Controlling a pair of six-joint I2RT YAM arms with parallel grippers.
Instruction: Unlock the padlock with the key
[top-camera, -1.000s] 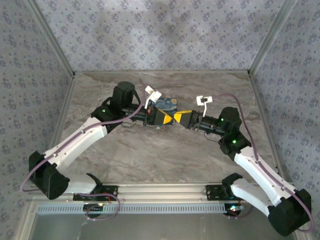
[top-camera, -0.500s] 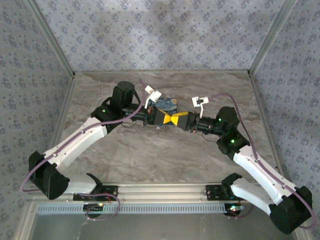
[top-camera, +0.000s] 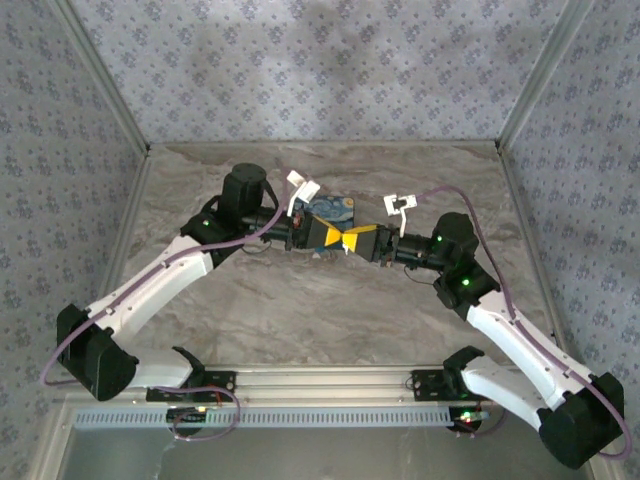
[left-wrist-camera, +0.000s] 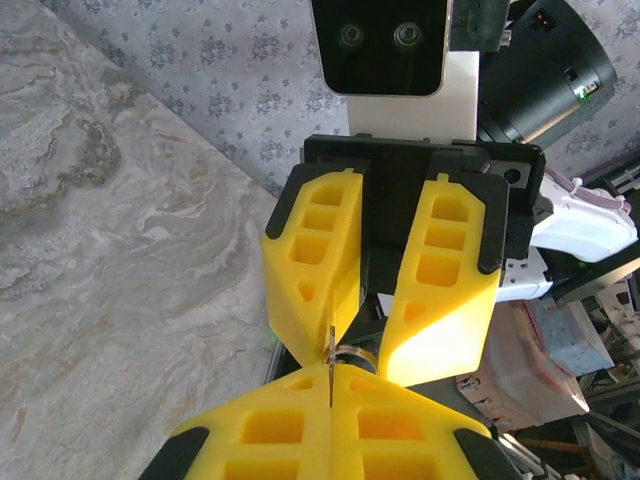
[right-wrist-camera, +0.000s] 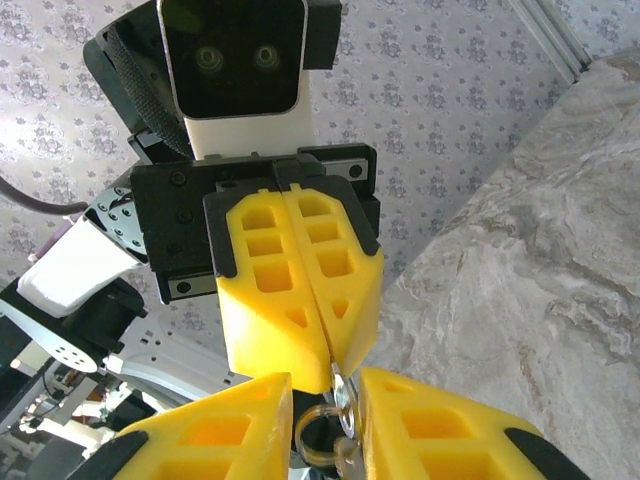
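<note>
Toward the tabletop's (top-camera: 330, 320) far edge, left gripper (right-wrist-camera: 325, 375) clamps a thin silvery metal strip (left-wrist-camera: 330, 365) — the key, we judge — offering it between right gripper's (left-wrist-camera: 358, 355) parted fingers (left-wrist-camera: 440, 270).

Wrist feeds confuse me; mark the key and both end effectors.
key (right-wrist-camera: 345, 392), right wrist view, silver end.
left end effector (right-wrist-camera: 328, 377), right wrist view, between shut fingertips.
right end effector (left-wrist-camera: 353, 362), left wrist view, between open fingertips.

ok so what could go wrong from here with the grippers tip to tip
The left gripper pinches the thin key only at its fingertips, so it could twist or slip. The right gripper is open around the key ring; closing off-centre might knock the key loose. Both meet right by the printed box, so a dropped key could be hard to recover.
</note>
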